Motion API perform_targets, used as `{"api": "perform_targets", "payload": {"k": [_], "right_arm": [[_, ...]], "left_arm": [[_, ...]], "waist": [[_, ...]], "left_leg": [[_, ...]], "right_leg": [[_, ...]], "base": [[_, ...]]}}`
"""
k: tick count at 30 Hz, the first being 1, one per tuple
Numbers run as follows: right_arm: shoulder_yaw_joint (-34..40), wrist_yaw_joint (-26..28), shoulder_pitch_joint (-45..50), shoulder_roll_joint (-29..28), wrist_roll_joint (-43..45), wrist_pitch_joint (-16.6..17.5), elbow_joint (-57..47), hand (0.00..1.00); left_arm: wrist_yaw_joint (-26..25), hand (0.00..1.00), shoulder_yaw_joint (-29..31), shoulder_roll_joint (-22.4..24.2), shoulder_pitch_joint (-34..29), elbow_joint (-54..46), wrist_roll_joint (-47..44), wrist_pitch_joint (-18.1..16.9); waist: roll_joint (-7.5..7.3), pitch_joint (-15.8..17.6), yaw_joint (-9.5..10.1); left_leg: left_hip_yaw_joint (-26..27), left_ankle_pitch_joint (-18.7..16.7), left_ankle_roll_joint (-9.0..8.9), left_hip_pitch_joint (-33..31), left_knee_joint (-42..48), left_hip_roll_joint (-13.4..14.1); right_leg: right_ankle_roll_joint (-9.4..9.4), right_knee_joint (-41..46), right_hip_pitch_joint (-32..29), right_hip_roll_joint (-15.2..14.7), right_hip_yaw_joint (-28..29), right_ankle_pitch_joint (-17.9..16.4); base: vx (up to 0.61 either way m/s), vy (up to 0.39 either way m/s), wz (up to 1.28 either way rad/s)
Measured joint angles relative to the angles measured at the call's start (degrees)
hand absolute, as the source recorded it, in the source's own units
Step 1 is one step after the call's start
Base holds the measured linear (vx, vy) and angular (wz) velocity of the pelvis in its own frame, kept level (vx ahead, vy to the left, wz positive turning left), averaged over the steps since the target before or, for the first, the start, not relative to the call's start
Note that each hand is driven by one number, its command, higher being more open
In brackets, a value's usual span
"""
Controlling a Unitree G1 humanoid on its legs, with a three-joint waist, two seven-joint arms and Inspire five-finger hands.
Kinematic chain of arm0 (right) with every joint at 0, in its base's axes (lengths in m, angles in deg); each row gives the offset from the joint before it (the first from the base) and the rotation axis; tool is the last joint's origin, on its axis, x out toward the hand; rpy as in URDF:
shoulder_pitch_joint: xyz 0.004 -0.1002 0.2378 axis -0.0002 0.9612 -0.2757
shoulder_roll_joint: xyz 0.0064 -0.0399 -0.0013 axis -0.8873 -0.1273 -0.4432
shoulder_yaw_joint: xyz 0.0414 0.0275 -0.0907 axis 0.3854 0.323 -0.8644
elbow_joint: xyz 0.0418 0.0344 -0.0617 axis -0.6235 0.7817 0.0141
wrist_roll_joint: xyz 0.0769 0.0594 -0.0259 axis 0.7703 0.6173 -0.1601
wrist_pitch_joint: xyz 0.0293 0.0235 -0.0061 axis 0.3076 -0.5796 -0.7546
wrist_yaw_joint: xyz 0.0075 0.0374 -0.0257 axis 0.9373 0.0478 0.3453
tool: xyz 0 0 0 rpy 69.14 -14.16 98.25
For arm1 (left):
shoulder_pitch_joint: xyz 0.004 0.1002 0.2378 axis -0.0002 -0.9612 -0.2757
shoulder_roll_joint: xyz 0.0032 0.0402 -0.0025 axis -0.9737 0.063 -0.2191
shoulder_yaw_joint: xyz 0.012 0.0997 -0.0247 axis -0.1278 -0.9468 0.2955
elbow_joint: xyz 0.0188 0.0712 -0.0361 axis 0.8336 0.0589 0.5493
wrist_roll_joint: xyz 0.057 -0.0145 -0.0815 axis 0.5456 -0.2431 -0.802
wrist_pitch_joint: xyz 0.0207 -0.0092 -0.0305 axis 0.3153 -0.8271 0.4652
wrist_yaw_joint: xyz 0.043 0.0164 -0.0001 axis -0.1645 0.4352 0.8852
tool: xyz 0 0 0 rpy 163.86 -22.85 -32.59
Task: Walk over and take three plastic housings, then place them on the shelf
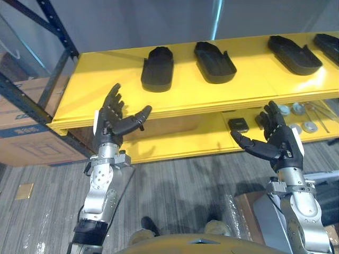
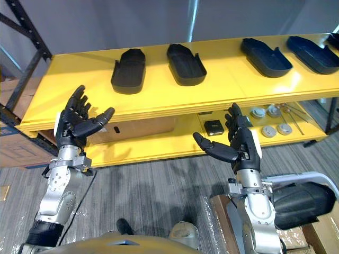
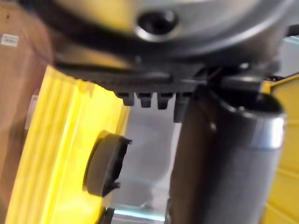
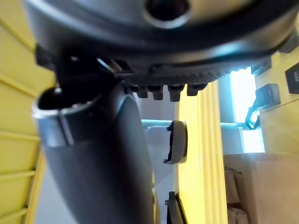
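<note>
No text, number or sign can be read. The cardboard box (image 1: 24, 148) beside the shelf (image 1: 106, 79) bears a blue band (image 1: 18, 130); any print on it is too small to make out. A white label (image 3: 9, 39) on a brown surface (image 3: 18, 93) in the left wrist view is also unreadable.

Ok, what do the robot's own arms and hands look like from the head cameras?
The left arm and right arm are silver-grey metal in rounded, jointed segments; the left carries a black band low down. The left hand and right hand are dark, with slim segmented fingers, a thumb and a white patch on one side.
</note>
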Motion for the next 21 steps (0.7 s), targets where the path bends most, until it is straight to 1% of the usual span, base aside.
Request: {"api": "perform_targets", "payload": {"k": [2,7,9,10,12,14,15,17,18,20,21], "right_arm": [[-0.5,0.3,0.2,0.0,1.3,0.0,0.9,1.0],[-4.5,0.7,-2.3,0.0,1.3,0.0,2.5,1.0],[-5.8,0.7,-3.7,0.1,1.3,0.0,3.8,1.0],[-6.0,0.7,-4.1,0.1,1.3,0.0,3.9,1.0],[-6.2,0.7,-5.1,0.4,1.3,0.0,4.1,1.0],[-6.2,0.7,-6.2,0.5,1.4,0.0,4.1,1.0],[-6.2,0.7,-6.4,0.5,1.4,0.0,4.1,1.0],[-6.2,0.8,-7.0,0.5,1.5,0.0,4.1,1.0],[-6.2,0.8,-7.1,0.5,1.5,0.0,4.1,1.0],[-6.2,0.9,-7.4,0.5,1.5,0.0,4.1,1.0],[-6.3,1.0,-7.5,0.5,1.5,0.0,4.1,1.0]], "left_arm": [[-2.3,1.0,0.3,-0.9,2.8,0.0,0.0,-0.1],[-4.8,1.0,1.8,-3.9,9.6,0.1,-0.1,0.0],[-6.3,1.0,3.1,-5.9,13.5,2.4,0.1,2.2],[-6.3,1.0,3.6,-6.5,14.5,3.4,-0.1,2.6],[-6.3,1.0,5.5,-9.1,17.3,6.5,-2.3,5.3],[-6.7,1.0,8.3,-12.7,20.1,11.3,-4.9,9.5],[-6.7,1.0,9.0,-13.4,20.6,12.1,-6.2,10.5],[-6.7,1.0,10.9,-16.5,23.1,16.5,-9.3,13.8],[-6.6,1.0,11.0,-17.3,24.0,17.9,-9.6,14.4],[-5.8,1.0,11.6,-19.3,27.3,22.7,-11.7,17.1],[-5.5,1.0,11.6,-19.8,28.0,23.6,-11.8,17.6]], "waist": [[-0.4,0.0,-0.04],[-0.91,0.1,-0.05],[-0.94,0.1,-0.07],[-0.93,0.1,-0.17],[-0.94,0.2,-0.4],[-0.92,0.4,-1.0],[-0.92,0.5,-1.18],[-0.95,1.6,-1.21],[-0.92,2.0,-1.23],[-0.77,3.0,-1.23],[-0.79,3.2,-1.22]], "left_leg": [[0.8,-0.1,-0.1,0.1,0.0,0.1],[1.9,-0.1,-0.3,-1.6,0.1,0.4],[2.4,0.2,0.04,-1.6,0.1,0.5],[2.4,0.2,0.04,-1.6,0.1,0.5],[2.8,0.2,0.04,-1.7,0.1,0.5],[3.2,0.2,0.03,-1.7,0.1,0.6],[3.2,0.2,0.03,-1.7,0.1,0.6],[3.6,0.1,-0.07,-1.5,0.1,0.7],[3.7,0.1,-0.07,-1.5,0.1,0.7],[3.8,0.1,-0.07,-1.5,0.1,0.7],[3.8,0.1,-0.07,-1.5,0.1,0.7]], "right_leg": [[-0.04,-0.7,-0.2,0.2,0.7,0.5],[-0.53,-0.8,-2.7,0.7,1.9,1.3],[-0.58,-0.8,-3.1,0.8,2.5,1.5],[-0.57,-0.8,-3.2,0.8,2.5,1.5],[-0.63,-0.8,-3.6,0.9,2.9,1.5],[-0.66,-0.8,-3.9,1.0,3.3,1.6],[-0.66,-0.8,-3.9,1.1,3.3,1.6],[-0.67,-0.8,-4.0,1.2,3.9,1.6],[-0.67,-0.8,-4.1,1.2,3.9,1.6],[-0.67,-0.7,-4.1,1.2,4.1,1.6],[-0.67,-0.7,-4.2,1.2,4.1,1.6]], "base": [[-0.01,0.002,-0.19],[-0.03,0.001,-0.14],[-0.02,-0.005,-0.1],[-0.01,-0.004,-0.05],[0.0,-0.003,-0.09],[0.0,-0.003,-0.09],[0.01,-0.007,-0.06],[0.01,-0.007,-0.08],[0.0,-0.004,-0.07],[0.0,0.0,0.0],[0.0,0.0,0.0]]}}
